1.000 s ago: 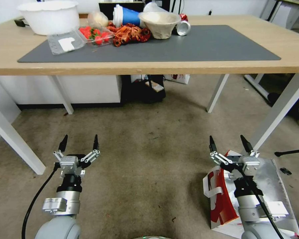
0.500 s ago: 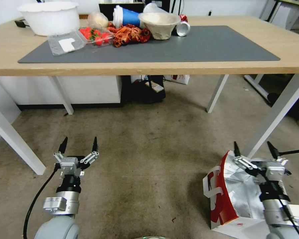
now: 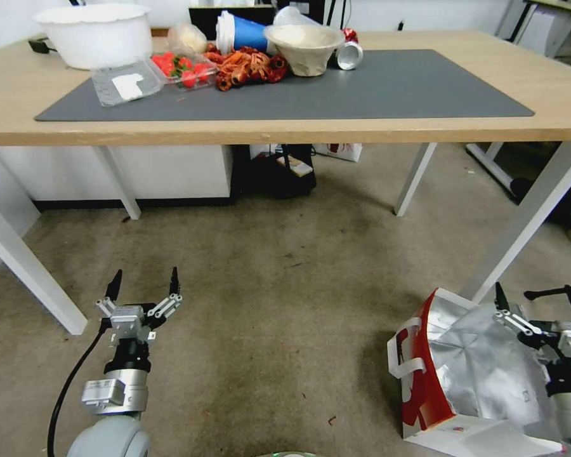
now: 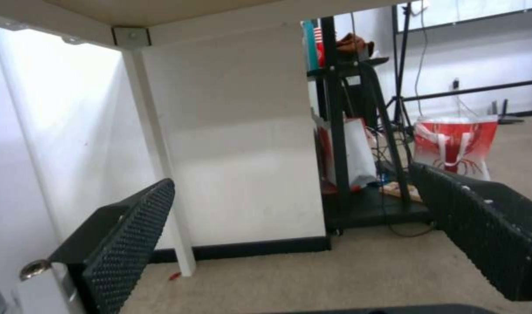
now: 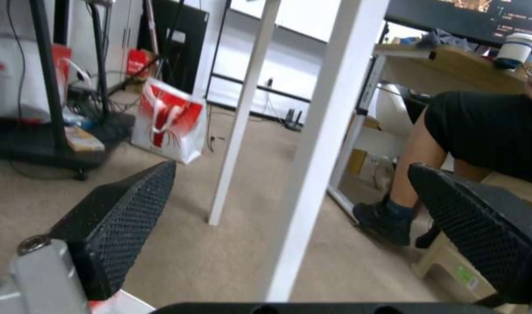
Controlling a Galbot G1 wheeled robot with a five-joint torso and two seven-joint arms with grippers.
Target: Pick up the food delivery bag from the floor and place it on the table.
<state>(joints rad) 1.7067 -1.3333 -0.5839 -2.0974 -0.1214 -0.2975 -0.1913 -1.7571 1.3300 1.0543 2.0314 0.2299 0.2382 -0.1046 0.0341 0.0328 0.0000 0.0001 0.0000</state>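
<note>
The food delivery bag (image 3: 463,374) rests on the floor (image 3: 285,298) at the lower right, its silver foil lining facing up and its red side with white strap handles turned left. My right gripper (image 3: 539,301) hovers open over the bag's far right edge, holding nothing. In the right wrist view its two black pads (image 5: 120,218) stand wide apart, with a white table leg (image 5: 318,144) just ahead. My left gripper (image 3: 144,282) is open and empty above bare floor at the lower left. The table (image 3: 425,130) with its dark grey mat (image 3: 387,82) spans the top.
A white bowl (image 3: 95,32), strawberry tray (image 3: 181,66), blue cup (image 3: 241,30), paper bowl (image 3: 304,46) and can (image 3: 349,54) crowd the mat's far left. White legs (image 3: 526,216) and a black tripod foot (image 3: 555,292) stand near the bag. A seated person's leg (image 5: 417,148) is beyond.
My right gripper has swung to the right and lower, from above the bag's left part to its right edge, still open. The left gripper has dropped slightly.
</note>
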